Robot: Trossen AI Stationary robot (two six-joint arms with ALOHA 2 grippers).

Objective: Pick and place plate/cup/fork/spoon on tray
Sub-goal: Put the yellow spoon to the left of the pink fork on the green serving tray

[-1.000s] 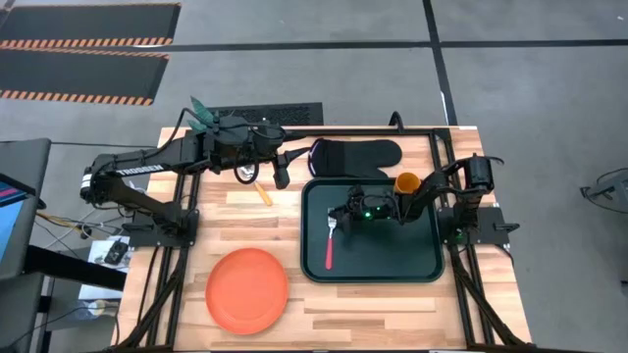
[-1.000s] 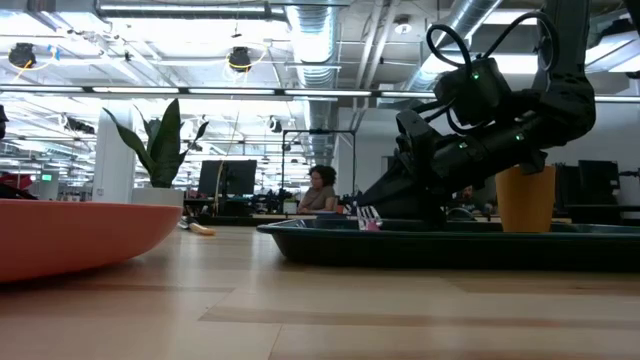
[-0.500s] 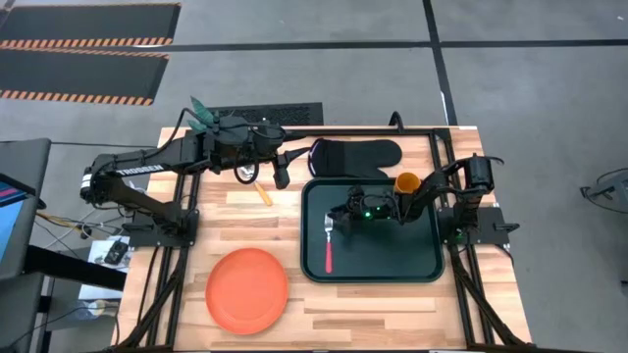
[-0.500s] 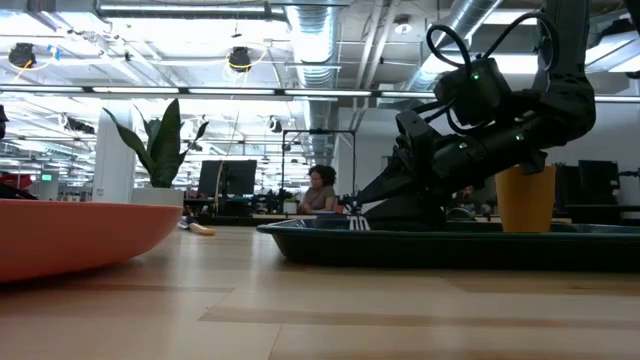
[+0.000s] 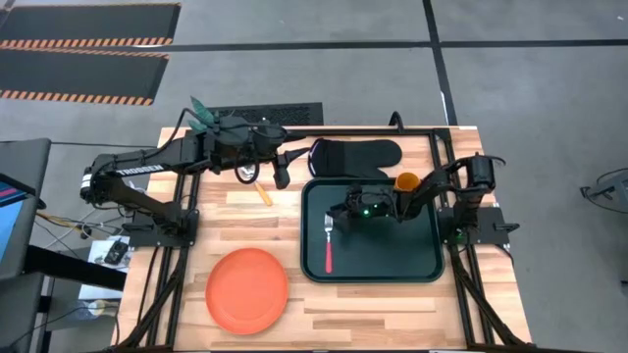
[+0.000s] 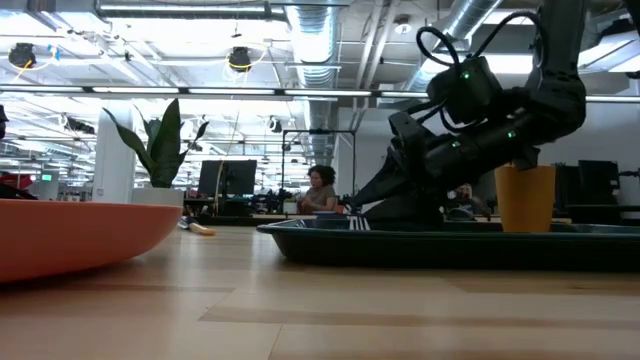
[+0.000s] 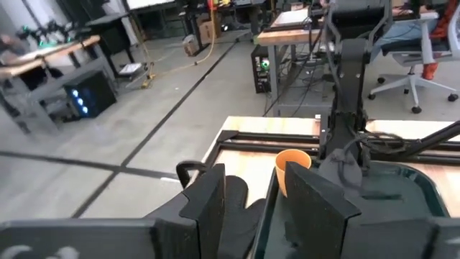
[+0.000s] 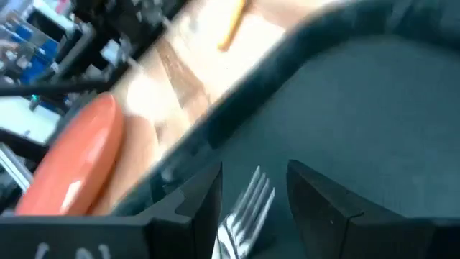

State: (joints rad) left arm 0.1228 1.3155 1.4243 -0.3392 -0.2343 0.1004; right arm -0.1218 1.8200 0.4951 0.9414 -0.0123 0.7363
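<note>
The fork (image 5: 329, 247) lies flat on the dark tray (image 5: 422, 265), red-pink handle toward the near edge. My right gripper (image 5: 337, 212) is open just above the fork's tines (image 8: 248, 205), with a finger on either side and touching nothing. The orange cup (image 5: 406, 182) stands upright in the tray's far right corner. The orange-red plate (image 5: 246, 290) rests on the table near the front, left of the tray. The spoon (image 5: 262, 193) lies on the table left of the tray's far corner. My left gripper (image 5: 283, 179) is open and empty above the table near the spoon.
A dark oven mitt (image 5: 358, 155) lies behind the tray at the far edge. A potted plant (image 5: 208, 118) stands at the far left beside my left arm. The black frame rails (image 5: 442, 147) run along the table's far and right sides.
The fork's tine end, held up above the tray rim a second ago, has come down flat onto the tray. My right gripper has opened and let go of it, then risen a little above the tines.
</note>
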